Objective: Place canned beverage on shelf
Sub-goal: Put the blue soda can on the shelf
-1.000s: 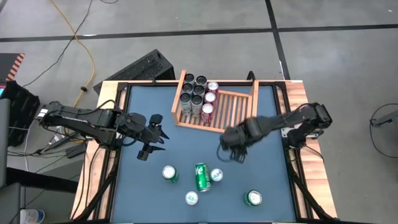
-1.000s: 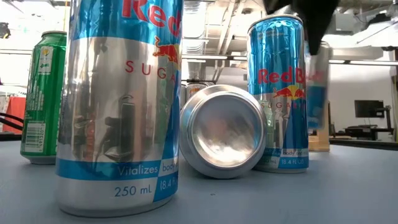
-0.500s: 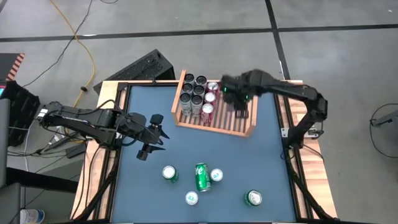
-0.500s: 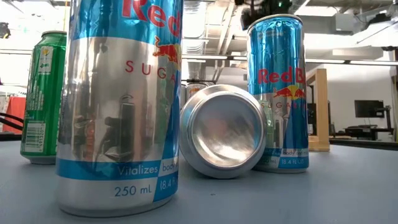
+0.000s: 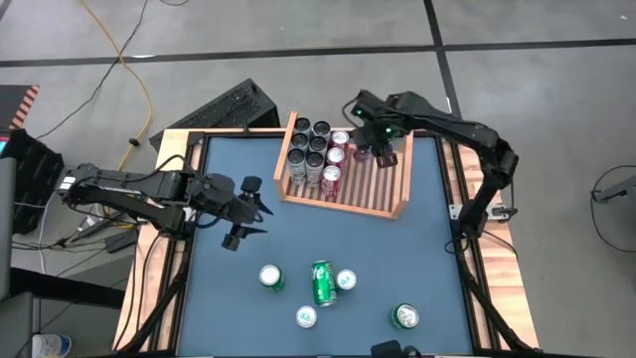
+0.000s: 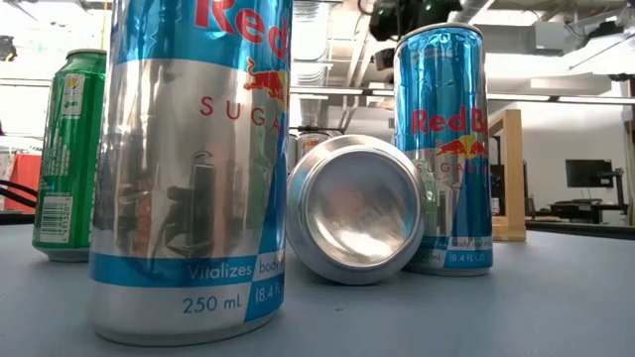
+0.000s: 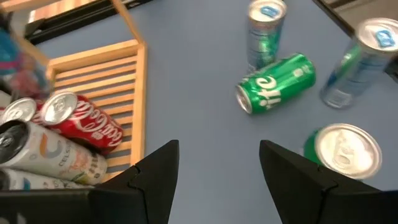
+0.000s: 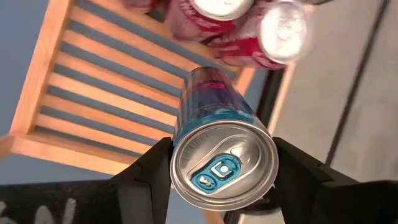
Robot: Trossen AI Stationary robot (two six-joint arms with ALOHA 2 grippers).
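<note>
My right gripper (image 5: 376,149) is over the far right part of the light wooden shelf (image 5: 373,184), shut on a blue-and-silver can (image 8: 211,106) with a blue tab. Several dark and silver cans (image 5: 308,149) and red cans (image 5: 334,164) stand on the shelf's left part. My left gripper (image 5: 248,209) is open and empty over the table's left half, near the shelf's left front corner. Several loose cans (image 5: 322,283) are on the table's near part, one green can lying on its side. My right gripper pinches the can's upper wall (image 8: 177,155), just below the top rim, between its two fingers (image 8: 146,171). The fingers come from above, pointing down. The can is upright over the shelf's slats (image 8: 93,87); I cannot tell whether its base touches them.
The shelf's right half is bare slats (image 5: 383,189), with a raised right wall (image 5: 406,164). In the low view, two tall blue-and-silver cans (image 6: 189,169) (image 6: 442,149), a lying can (image 6: 357,203) and a green can (image 6: 69,154) stand close to the camera. Wooden rails (image 5: 164,249) border the table.
My right gripper has gone up from the middle of the table and toward the far edge, carrying the can. It now hangs over the shelf's far right part, beside the red cans.
</note>
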